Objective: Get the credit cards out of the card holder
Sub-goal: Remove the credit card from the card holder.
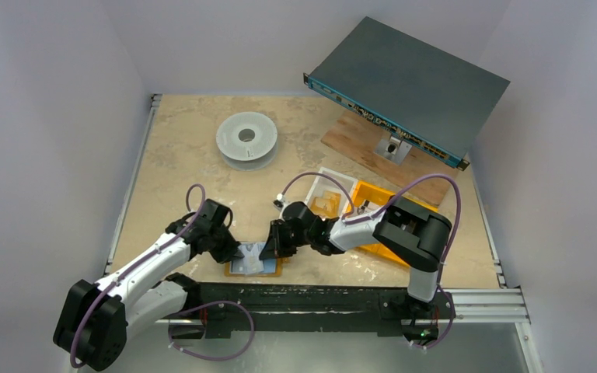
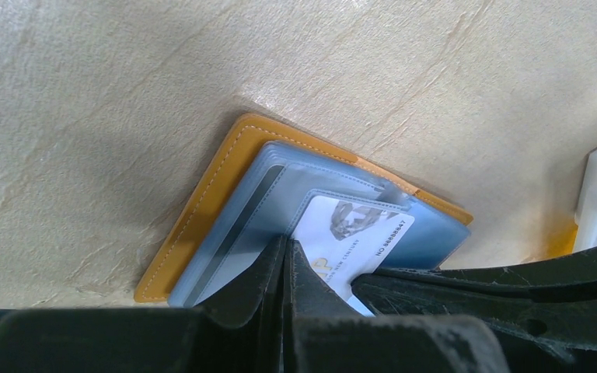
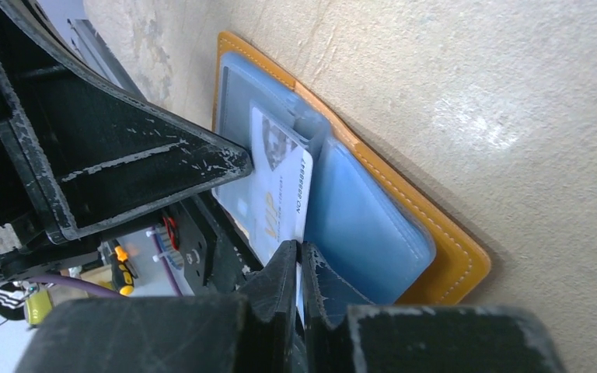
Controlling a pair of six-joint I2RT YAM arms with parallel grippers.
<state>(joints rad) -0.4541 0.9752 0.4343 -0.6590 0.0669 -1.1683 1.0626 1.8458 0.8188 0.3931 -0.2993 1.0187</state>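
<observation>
Lying flat and open on the beige stone-look table: a small mustard-orange leather-like card holder. Sits close to the table's near edge, right between the two arms. Shows soft see-through blue plastic sleeves stacked inside. Has a white plastic card with dark print poking partway out of one sleeve.

Coming in from one side: the black two-finger left gripper. Keeps its fingers pressed tight together, with no gap. Touches the blue sleeves with its tip, right at the card's edge. Holds the edge of a blue sleeve.

Coming in from the other side: the black two-finger right gripper. Has its fingers squeezed together too. Seems to pinch the free end of the white plastic card, with the thin edge caught between the tips. Meets the left gripper over the open card holder, tips near each other.

Sharing the table farther back: a round white plastic spool, well apart from the card holder. Behind the right arm, a small white plastic tray, and just beside it a bright orange plastic bin. At the far right corner, a flat grey metal box, tilted up over a brown wooden board.
</observation>
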